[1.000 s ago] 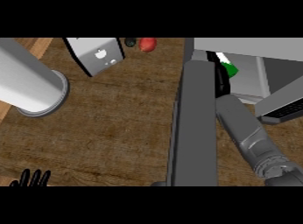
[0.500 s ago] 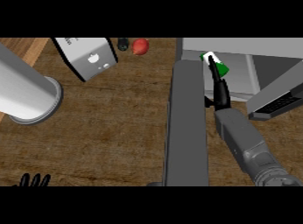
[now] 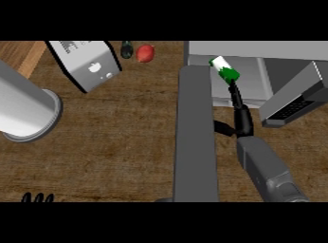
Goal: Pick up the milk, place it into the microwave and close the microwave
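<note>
Light is even and soft across the frame, neither dim nor harsh. The wooden counter (image 3: 125, 142) shows flat brown tone without glare. A faint shadow rings the base of the grey cylinder (image 3: 16, 104) at left. The white part of the milk carton at upper right reads brightest. Edges look straight, undistorted.

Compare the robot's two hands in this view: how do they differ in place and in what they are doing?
The right hand draws back from the milk in the open microwave, its fingers open; the left hand holds nothing. The right hand shows with its forearm; the left hand shows only fingertips at the lower left edge. Both are black.
</note>
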